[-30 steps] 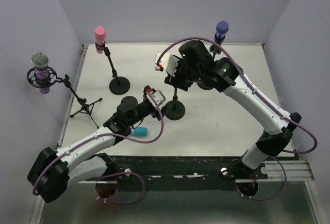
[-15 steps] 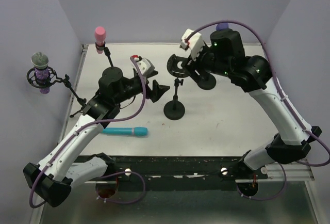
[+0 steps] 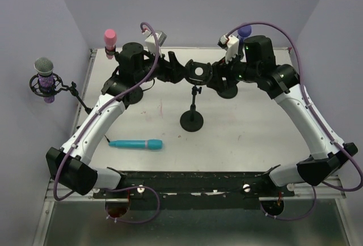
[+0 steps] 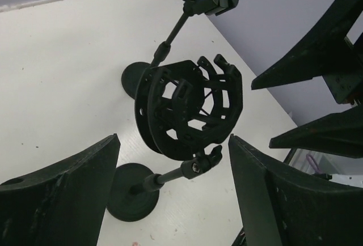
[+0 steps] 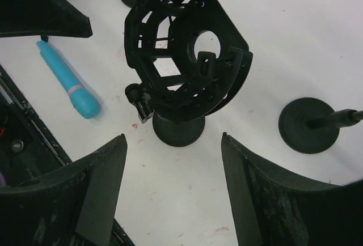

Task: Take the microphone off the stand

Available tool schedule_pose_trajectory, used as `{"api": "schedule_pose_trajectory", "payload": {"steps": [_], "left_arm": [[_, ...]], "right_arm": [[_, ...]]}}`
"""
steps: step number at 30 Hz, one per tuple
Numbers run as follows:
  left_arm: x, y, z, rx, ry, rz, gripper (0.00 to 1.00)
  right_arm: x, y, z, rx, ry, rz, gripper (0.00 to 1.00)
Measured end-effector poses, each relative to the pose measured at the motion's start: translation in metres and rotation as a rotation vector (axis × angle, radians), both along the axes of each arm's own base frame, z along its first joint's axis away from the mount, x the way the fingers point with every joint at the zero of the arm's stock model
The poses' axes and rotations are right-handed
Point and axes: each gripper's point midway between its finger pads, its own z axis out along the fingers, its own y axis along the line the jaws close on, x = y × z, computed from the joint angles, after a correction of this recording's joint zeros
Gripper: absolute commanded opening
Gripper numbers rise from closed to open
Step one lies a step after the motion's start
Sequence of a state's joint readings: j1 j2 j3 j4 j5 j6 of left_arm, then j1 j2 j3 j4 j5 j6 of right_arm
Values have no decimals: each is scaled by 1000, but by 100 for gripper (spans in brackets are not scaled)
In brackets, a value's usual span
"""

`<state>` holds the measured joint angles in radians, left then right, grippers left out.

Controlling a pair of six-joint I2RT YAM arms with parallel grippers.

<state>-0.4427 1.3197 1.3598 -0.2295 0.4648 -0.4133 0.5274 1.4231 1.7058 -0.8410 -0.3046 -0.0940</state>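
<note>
Pale lilac walls (image 3: 187, 8) close the room on three sides, and the white surface (image 3: 249, 138) has some faint reddish marks near its middle. Some things I cannot see whole. The purple microphone (image 3: 244, 29) at the back is half hidden behind the right arm (image 3: 300, 110), and in the left wrist view the upper edge cuts it off. The pink microphone (image 3: 110, 36) stands at the back left, but the lower part of its stand goes behind the left arm (image 3: 102, 115). The grey microphone (image 3: 44, 67) on the far left hangs in its own cradle past the edge of the surface. The feet of its tripod are mostly covered by the same arm.

The teal microphone (image 3: 136, 143) lies flat on the surface near the front left, well apart from the black stand (image 3: 191, 120) in the middle. The round cradle (image 3: 198, 71) on top of this stand is empty, and I can look through it in both wrist views. The left jaws and the right jaws are both held high, one on each side of the cradle, facing each other. Both are wide open and hold nothing, and their dark fingers (image 4: 68, 189) frame the cradle without touching it, as far as I can see
</note>
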Motion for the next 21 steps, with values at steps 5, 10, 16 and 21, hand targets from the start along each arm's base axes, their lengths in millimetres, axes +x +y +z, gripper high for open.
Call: {"api": "schedule_pose_trajectory", "payload": {"steps": [5, 10, 16, 21], "left_arm": [[11, -3, -5, -28, 68, 11, 76], [11, -9, -12, -45, 115, -13, 67], [8, -14, -28, -55, 170, -44, 50], [4, -16, -46, -58, 212, -57, 40]], "right_arm": [[5, 3, -1, 76, 37, -10, 75], [8, 12, -6, 138, 76, -6, 75], [5, 25, -27, 187, 155, 30, 60], [-4, 31, -54, 201, 239, 59, 43]]}}
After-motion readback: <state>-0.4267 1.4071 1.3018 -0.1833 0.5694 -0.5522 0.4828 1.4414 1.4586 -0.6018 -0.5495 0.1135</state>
